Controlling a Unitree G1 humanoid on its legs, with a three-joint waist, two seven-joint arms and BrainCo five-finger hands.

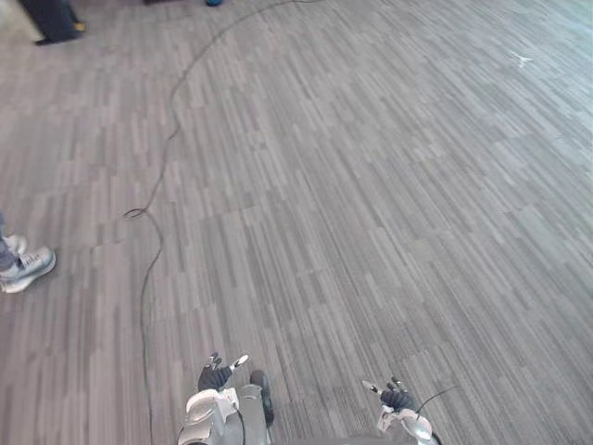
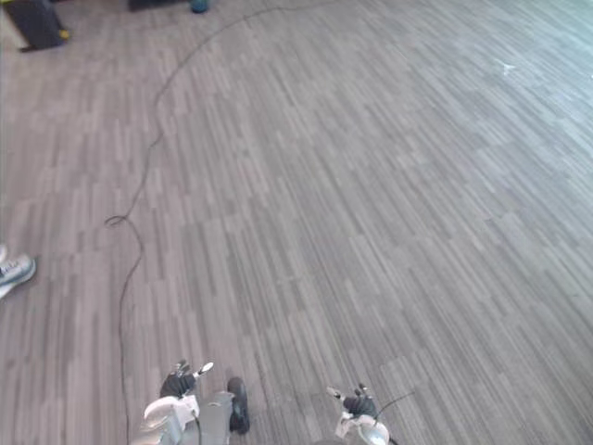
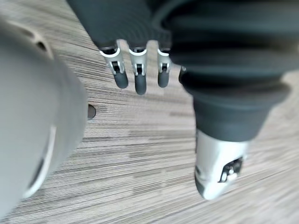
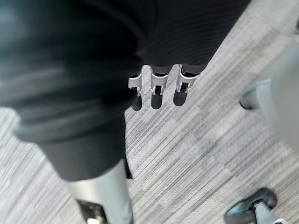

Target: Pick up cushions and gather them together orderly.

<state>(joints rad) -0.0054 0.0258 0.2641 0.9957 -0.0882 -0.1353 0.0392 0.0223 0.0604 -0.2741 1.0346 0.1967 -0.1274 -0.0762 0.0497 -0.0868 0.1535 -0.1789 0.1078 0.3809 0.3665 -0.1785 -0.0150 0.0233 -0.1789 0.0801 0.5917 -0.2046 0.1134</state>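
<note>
Looking for the cushions is the job right now, I think, and that is where things could go wrong. I cannot tell where the cushions are; what lies ahead is grey striped floor [image 1: 371,185]. If the robot turns the wrong way, it may walk off from them and lose time. A person's shoe [image 1: 26,268] is at the left edge, so a turn that way could bump the person. A dark thing [image 1: 51,19] stands far off in the top left corner, and I cannot tell what it is. When a cushion does turn up, a soft thing like that could flop or slip if one hand takes it by a corner, so two hands would be the safer bet. The left hand [image 1: 215,375] hangs low in front of the robot, over the floor. Its fingers [image 3: 135,77] are straight and a little apart, the thumb stands away from them, and it holds nothing and touches nothing. The right hand [image 1: 397,400] hangs low on the other side, well apart from the left. Its fingers [image 4: 158,93] are straight too, and it is empty as well.
</note>
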